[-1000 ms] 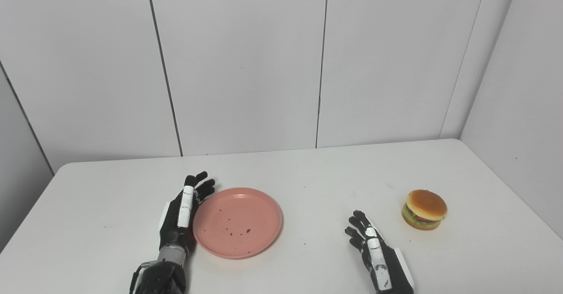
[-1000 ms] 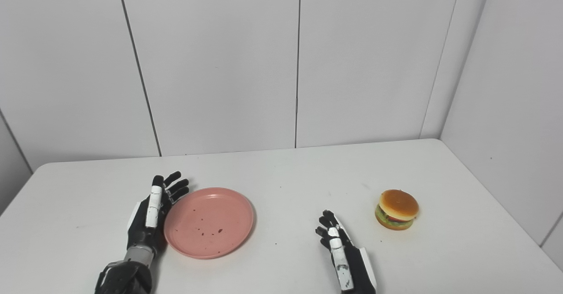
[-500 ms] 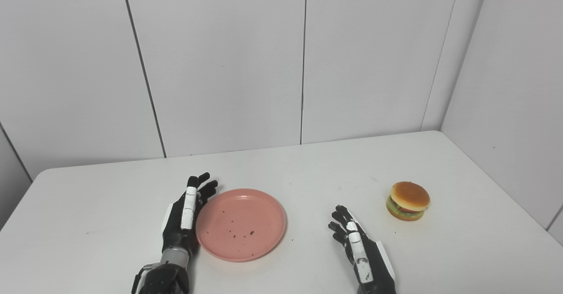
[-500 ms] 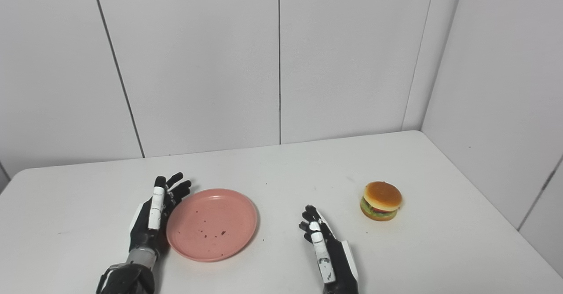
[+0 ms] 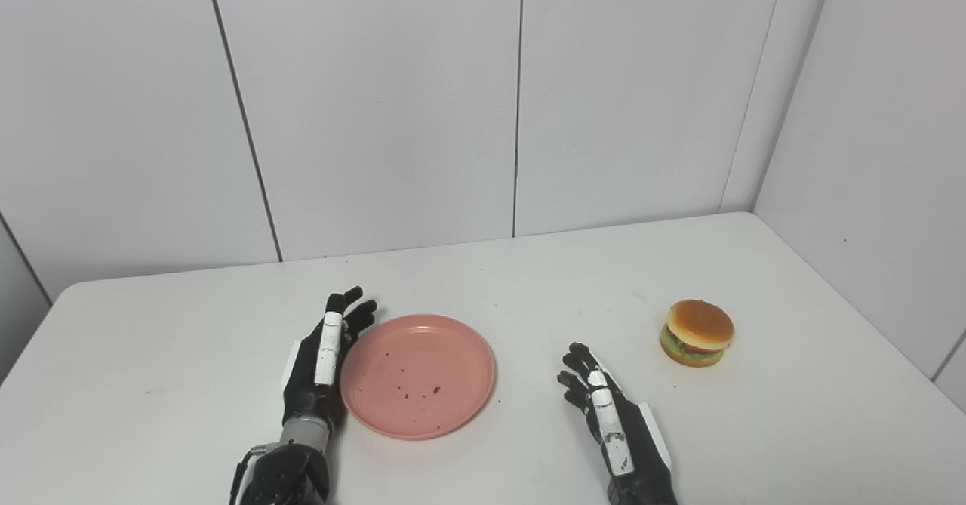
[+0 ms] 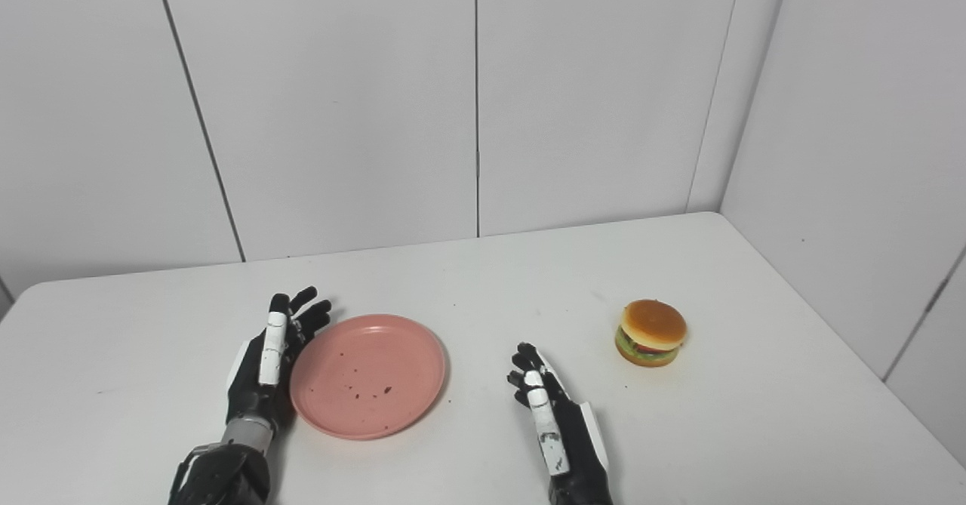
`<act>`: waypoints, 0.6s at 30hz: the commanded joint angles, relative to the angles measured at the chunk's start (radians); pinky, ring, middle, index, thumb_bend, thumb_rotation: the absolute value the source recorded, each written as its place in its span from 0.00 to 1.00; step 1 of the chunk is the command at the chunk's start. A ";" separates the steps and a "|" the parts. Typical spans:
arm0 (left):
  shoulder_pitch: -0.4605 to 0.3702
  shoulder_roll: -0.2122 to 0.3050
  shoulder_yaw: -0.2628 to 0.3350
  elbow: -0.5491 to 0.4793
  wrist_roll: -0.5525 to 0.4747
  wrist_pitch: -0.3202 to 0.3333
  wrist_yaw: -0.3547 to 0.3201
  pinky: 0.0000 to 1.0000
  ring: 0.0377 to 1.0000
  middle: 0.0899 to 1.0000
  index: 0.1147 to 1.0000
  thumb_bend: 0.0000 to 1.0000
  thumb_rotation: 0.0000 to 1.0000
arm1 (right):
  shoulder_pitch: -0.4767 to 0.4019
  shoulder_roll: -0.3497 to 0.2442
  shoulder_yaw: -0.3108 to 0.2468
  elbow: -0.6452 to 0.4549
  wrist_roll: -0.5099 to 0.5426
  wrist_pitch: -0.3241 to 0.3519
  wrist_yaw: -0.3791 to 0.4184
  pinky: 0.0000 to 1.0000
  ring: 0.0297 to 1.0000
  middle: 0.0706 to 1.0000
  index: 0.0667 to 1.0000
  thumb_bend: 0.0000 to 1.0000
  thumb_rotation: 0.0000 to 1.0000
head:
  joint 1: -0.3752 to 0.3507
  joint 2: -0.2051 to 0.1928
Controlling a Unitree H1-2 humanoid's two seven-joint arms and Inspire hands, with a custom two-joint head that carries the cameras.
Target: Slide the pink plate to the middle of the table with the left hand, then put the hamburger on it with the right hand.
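A round pink plate (image 5: 417, 375) with a few dark crumbs lies flat on the white table (image 5: 528, 294), a little left of its middle. My left hand (image 5: 321, 354) stands edge-on against the plate's left rim, fingers stretched out, open. A hamburger (image 5: 696, 332) with a tan bun sits upright on the right part of the table. My right hand (image 5: 607, 414) rests open near the front edge, between plate and hamburger, well short of the hamburger and touching neither.
White panelled walls close off the table at the back (image 5: 517, 97) and on the right (image 5: 875, 150). The table's rounded left end shows at the picture's left edge.
The camera has swung to the right, shifting the whole picture. The plate with the left hand against it sits slightly further right on the table. The hamburger stays put.
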 commanded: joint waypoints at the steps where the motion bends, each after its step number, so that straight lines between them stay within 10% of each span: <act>1: -0.024 -0.016 0.002 0.002 -0.013 -0.022 -0.007 1.00 0.86 0.79 0.80 0.99 0.90 | -0.008 -0.009 0.003 0.016 -0.030 -0.016 -0.009 0.89 0.87 0.89 0.89 0.74 1.00 | 0.002 -0.003; 18: -0.032 -0.012 0.028 0.038 -0.021 -0.048 -0.015 1.00 0.86 0.81 0.82 0.97 0.92 | -0.117 -0.172 -0.035 -0.170 -0.337 -0.022 -0.066 0.76 0.81 0.81 0.83 0.72 1.00 | -0.002 -0.015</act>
